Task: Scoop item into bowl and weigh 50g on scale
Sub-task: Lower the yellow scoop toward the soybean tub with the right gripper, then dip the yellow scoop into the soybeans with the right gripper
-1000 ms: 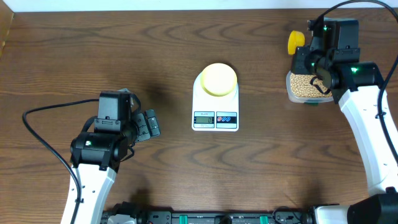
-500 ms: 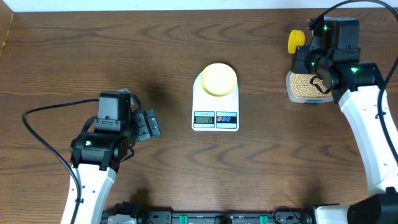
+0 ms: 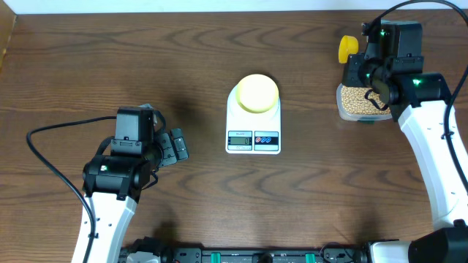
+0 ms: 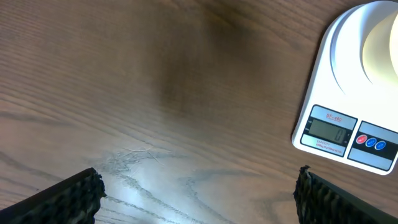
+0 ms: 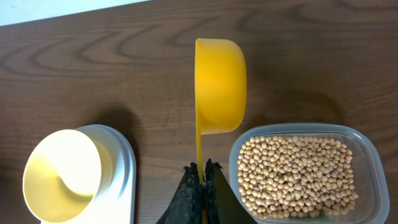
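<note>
Bright, even light; pale glare on the table, a soft shadow left of the scale.

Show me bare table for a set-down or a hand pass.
Free: wood between the open left pincer and the scale; the strip between scale and bean tub; the far-left wood. Crowded: far-right corner, with tub, scoop and right pincer.

Overhead change: you see none.
Left end effector: no shift from before.
Right end effector: no shift; yellow scoop unmoved.
</note>
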You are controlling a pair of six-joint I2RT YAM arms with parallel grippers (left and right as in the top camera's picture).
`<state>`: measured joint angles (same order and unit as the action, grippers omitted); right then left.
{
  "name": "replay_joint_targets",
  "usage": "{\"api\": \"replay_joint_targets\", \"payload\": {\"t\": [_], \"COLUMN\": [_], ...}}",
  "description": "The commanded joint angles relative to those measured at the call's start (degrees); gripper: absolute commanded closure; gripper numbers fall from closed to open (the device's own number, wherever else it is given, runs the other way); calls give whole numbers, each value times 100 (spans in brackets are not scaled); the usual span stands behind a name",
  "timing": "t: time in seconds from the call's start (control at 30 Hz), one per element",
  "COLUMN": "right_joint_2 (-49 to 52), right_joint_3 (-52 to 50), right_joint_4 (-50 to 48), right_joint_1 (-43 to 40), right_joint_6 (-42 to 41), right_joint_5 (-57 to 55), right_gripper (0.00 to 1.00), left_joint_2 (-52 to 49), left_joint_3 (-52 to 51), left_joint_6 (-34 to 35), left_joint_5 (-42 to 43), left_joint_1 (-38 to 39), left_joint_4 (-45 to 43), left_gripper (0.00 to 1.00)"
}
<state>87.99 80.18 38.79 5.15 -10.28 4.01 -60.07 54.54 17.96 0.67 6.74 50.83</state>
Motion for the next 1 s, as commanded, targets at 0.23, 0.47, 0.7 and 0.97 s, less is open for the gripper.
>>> {"api": "replay_joint_targets", "payload": {"t": [0.23,0.47,0.7,0.97], "right_joint_2": [-181,-332,-94,415], "right_joint_3": [28,28,26,26], "right_joint_4": [739,866,1318,1784], "right_joint_1": [-214,-839,-1176,-1180], "right_joint_6": [-210,28,116,48], "right_joint_5": [-221,-219,-243,-92], "right_gripper": [99,99,99,99], "left_joint_2": [-15,-15,-15,-15], "left_joint_3": [-7,-7,-7,-7], "left_joint_6": [-55,-55,-55,-55], "left_joint_5": [-118,-118,-118,-118], "left_joint_1": [-35,-35,-35,-35], "left_joint_4": [13,13,13,13], "left_gripper": [0,0,0,0]}}
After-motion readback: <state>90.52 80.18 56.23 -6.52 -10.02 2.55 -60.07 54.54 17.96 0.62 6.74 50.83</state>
